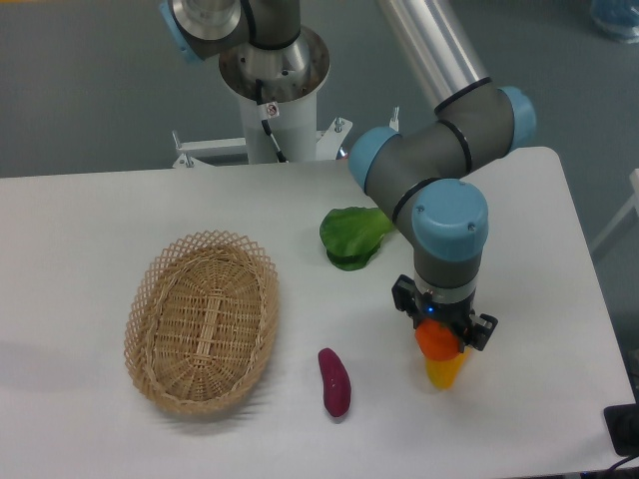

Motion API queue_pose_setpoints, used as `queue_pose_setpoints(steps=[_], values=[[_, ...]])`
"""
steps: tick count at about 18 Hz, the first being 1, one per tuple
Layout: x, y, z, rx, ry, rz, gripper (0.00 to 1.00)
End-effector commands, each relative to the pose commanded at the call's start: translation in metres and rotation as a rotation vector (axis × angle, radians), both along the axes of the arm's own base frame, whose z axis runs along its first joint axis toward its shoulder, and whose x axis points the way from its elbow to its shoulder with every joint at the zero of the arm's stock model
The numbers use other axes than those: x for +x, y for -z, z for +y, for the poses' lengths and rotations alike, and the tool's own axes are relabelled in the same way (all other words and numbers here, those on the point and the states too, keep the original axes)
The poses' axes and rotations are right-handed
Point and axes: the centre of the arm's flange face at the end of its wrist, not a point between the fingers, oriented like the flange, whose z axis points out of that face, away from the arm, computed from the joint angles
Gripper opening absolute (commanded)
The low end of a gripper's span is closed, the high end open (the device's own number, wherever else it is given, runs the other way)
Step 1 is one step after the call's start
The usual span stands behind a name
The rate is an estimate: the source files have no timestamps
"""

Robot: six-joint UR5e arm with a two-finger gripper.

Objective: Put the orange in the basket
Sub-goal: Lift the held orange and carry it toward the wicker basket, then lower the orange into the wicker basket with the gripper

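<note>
The orange (436, 341) is a small bright ball right under my gripper (439, 334), at the right of the table. The dark jaws stand on either side of it and look closed on it. The fingertips are hidden by the orange. The orange overlaps the top end of a yellow-orange elongated fruit (445, 373) that lies just in front of it. The tan wicker basket (160, 289) lies empty at the left of the table, well apart from the gripper.
A purple sweet potato (334, 382) lies between the basket and the gripper, near the front. A green leafy vegetable (352, 238) lies behind the gripper towards the middle. The robot base (272, 90) stands at the back. The table's right edge (599, 299) is close.
</note>
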Motion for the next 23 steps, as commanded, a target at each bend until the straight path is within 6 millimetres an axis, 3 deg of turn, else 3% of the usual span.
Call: queue_pose_setpoints(steps=[3,6,11,16,23], values=[[0.010,0.002,0.009,0.006,-0.038,-0.005,0.70],[0.038,0.009,0.023,-0.001,-0.014,-0.018,0.70],[0.066,0.014,0.039,-0.008,0.036,-0.027,0.70],[0.132,0.014,0.065,-0.020,0.133,-0.037,0.72],[0.200,0.021,0.090,-0.019,0.175,-0.046,0.76]])
